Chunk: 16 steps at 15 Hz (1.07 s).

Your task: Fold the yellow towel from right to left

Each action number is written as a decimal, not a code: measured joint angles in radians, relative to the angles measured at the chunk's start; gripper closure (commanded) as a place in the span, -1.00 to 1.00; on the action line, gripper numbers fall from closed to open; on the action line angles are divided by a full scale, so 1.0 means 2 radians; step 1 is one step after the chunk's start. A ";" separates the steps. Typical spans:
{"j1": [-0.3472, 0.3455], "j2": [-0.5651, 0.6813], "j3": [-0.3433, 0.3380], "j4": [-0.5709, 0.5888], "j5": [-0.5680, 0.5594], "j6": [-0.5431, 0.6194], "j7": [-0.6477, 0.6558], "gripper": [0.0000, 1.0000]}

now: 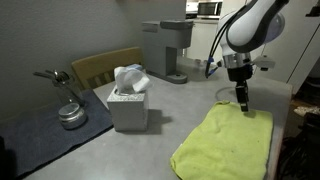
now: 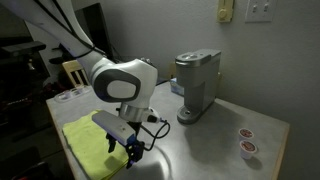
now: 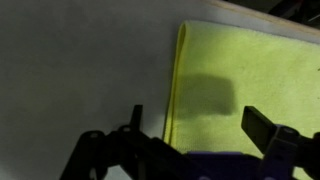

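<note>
The yellow towel [image 1: 226, 144] lies flat on the grey table; it also shows in an exterior view [image 2: 90, 143] and fills the right of the wrist view [image 3: 250, 80]. My gripper [image 1: 241, 105] hangs just above the towel's far corner, also seen in an exterior view [image 2: 122, 152]. In the wrist view the gripper [image 3: 200, 125] is open, its two dark fingers straddling the towel's edge, with nothing between them.
A grey tissue box [image 1: 128, 105] with a white tissue stands left of the towel. A coffee machine [image 1: 167, 48] is at the back, also seen in an exterior view [image 2: 196, 82]. A metal pot [image 1: 70, 113] sits at far left. Small cups [image 2: 247, 148] sit beside the coffee machine.
</note>
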 measured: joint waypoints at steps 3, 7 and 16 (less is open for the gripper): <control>-0.011 0.001 0.004 -0.001 0.030 0.008 -0.015 -1.00; -0.021 0.002 0.008 -0.002 0.055 0.016 -0.026 -1.00; -0.025 0.002 0.012 -0.002 0.067 0.019 -0.029 -0.92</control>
